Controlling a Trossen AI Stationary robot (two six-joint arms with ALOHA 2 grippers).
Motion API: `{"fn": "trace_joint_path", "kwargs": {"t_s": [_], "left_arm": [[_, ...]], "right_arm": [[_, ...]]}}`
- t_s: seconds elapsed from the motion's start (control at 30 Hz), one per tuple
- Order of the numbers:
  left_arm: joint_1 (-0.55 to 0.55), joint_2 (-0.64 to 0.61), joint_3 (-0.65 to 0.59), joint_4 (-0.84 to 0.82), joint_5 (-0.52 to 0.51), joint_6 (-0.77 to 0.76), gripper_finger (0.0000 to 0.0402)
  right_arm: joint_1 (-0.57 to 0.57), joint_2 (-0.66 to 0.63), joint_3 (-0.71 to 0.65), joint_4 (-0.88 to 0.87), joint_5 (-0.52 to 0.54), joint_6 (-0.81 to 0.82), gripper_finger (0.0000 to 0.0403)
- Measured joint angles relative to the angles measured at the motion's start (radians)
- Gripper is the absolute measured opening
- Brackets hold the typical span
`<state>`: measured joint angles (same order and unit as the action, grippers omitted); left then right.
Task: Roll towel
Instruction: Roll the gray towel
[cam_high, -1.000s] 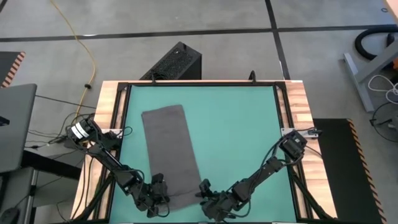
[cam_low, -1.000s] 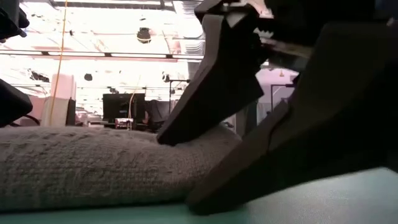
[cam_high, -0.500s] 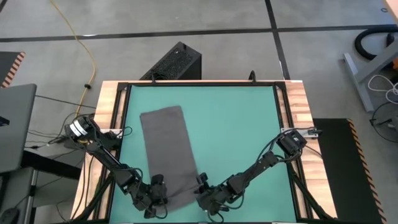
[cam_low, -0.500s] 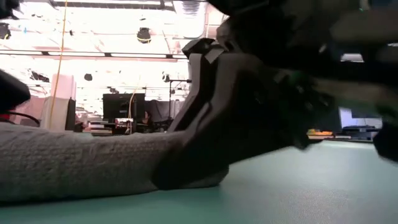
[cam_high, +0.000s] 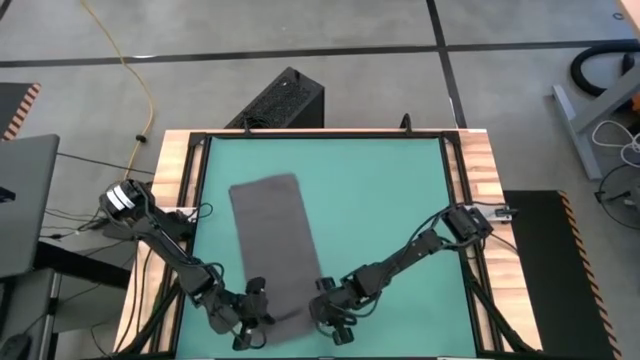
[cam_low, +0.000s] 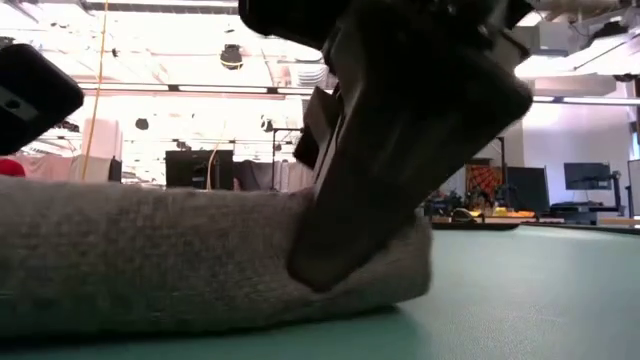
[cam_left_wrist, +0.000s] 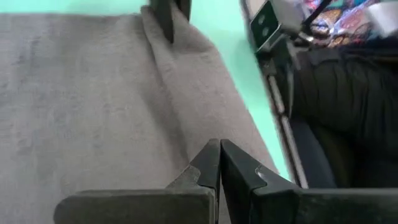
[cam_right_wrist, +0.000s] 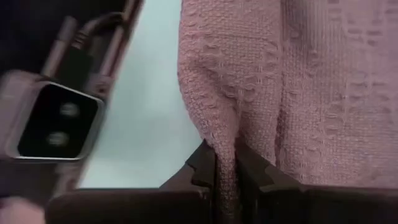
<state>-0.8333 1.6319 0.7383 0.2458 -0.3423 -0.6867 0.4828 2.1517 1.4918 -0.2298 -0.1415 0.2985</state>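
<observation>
The dark grey towel (cam_high: 275, 245) lies flat and lengthwise on the green mat, left of centre, its near end by the table's near edge. My left gripper (cam_high: 252, 305) is shut at the near left corner. My right gripper (cam_high: 322, 300) is shut at the near right corner. The low view shows the towel's near edge (cam_low: 150, 250) as a raised ridge, with a dark finger of my right gripper (cam_low: 380, 200) at its right end. My left gripper pinches the towel's near edge close to its left corner (cam_left_wrist: 202, 152) between its two fingers, slanting down from the near left. A raised crease runs from the fingertips along the edge toward the other gripper. The rest of the towel lies on the mat. My right gripper pinches a small upstanding fold of the towel at its near right corner (cam_right_wrist: 225, 146) between its two fingers, slanting down from the near right. The corner stands a little bunched off the mat; the cloth beyond it lies flat.
Bare green mat (cam_high: 385, 210) stretches right of the towel and beyond its far end. A wooden frame (cam_high: 470, 170) rims the table. A small camera (cam_right_wrist: 56, 118) sits on the frame at the near edge, beside the right gripper.
My right gripper has rolled about its own axis and shut on the cloth. My left gripper has risen slightly, and the towel's near edge stands higher than before.
</observation>
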Motion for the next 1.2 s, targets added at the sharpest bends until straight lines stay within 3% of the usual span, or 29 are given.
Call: {"fn": "trace_joint_path", "kwargs": {"t_s": [0.13, 0.23, 0.6, 0.9, 1.2], "left_arm": [[0.001, 0.008, 0.0, 0.042, 0.006, 0.035, 0.0], [0.002, 0.008, 0.001, 0.047, 0.006, 0.04, 0.0], [0.006, 0.199, 0.001, 0.212, 0.049, -0.028, 0.0], [0.003, 0.204, 0.001, 0.213, 0.16, -0.104, 0.0], [0.004, 0.171, 0.002, 0.121, 0.171, -0.09, 0.0]], "right_arm": [[-0.025, 0.0, 0.0, 0.033, -0.148, 0.082, 0.0051], [-0.028, 0.0, 0.0, 0.052, -0.196, 0.12, 0.0051], [-0.025, 0.0, 0.0, 0.076, -0.186, 0.208, 0.0053], [-0.021, 0.0, 0.0, 0.085, -0.137, 0.259, 0.005], [-0.073, -0.005, -0.084, 0.128, -0.155, 0.337, 0.005]]}}
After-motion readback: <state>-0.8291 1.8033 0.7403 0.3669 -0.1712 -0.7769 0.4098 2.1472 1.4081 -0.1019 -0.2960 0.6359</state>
